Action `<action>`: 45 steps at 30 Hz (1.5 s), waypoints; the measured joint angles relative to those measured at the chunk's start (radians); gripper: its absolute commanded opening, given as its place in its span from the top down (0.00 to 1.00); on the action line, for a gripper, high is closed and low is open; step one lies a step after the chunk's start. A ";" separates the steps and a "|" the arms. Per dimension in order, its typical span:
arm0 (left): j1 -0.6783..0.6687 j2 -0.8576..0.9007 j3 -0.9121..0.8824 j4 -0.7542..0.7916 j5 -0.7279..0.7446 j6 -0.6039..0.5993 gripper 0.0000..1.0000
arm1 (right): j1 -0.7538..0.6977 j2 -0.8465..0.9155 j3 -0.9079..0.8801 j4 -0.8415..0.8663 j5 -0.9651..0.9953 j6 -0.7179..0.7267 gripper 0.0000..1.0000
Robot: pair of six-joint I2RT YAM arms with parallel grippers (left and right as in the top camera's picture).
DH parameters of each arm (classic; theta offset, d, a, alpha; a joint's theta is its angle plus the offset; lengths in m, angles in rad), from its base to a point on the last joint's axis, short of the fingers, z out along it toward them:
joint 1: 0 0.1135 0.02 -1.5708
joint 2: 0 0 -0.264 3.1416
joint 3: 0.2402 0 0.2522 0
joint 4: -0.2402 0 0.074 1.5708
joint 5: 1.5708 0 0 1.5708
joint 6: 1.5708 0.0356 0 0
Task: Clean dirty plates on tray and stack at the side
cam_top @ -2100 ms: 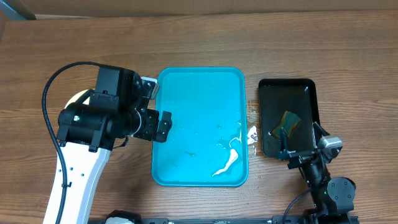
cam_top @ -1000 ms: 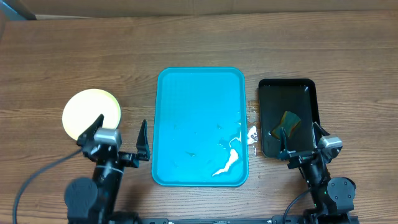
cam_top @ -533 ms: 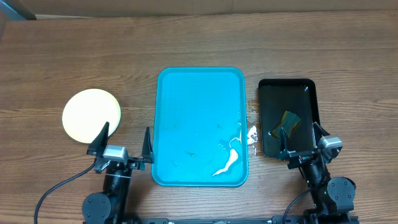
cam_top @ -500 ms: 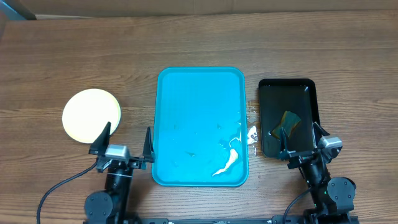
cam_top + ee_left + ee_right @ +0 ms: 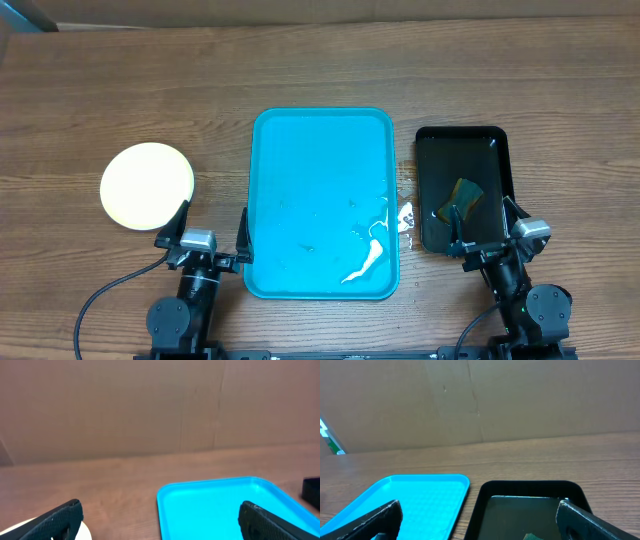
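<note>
Two seconds ago the left arm reached out over the plates (image 5: 147, 185) and the left rim of the turquoise tray (image 5: 320, 160). Since then it has pulled back to the near edge of the table (image 5: 320, 70), and in the last half second it has slid a little further right and nearer. The left tool (image 5: 213, 220) now sits between the plates and the turquoise tray, its fingers (image 5: 60, 517) spread wide with nothing between them. Its left finger points at the near right edge of the plates and its right finger lies just beside the tray's left rim.

The plates have not moved in the last second. They lie on the table to the left of the turquoise tray, apart from it, and from above show as one pale round disc; how many are stacked cannot be told. The white smear (image 5: 365, 260) at the tray's near right is unchanged.

The right tool (image 5: 480, 222) has stayed put over the near end of the black tray (image 5: 495, 150), wide open and empty. The sponge (image 5: 463, 192) lies in that tray as before.

A green and white strip (image 5: 326, 435) at the left edge of the right wrist view is too small to read.
</note>
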 measured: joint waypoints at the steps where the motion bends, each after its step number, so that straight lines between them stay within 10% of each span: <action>1: 0.000 0.000 0.000 -0.026 0.000 0.000 0.00 | 0.000 0.000 0.000 0.000 0.000 0.000 0.00; 45: 0.000 0.002 0.000 -0.107 -0.004 0.000 0.00 | 0.000 0.000 0.000 0.000 0.000 0.000 0.00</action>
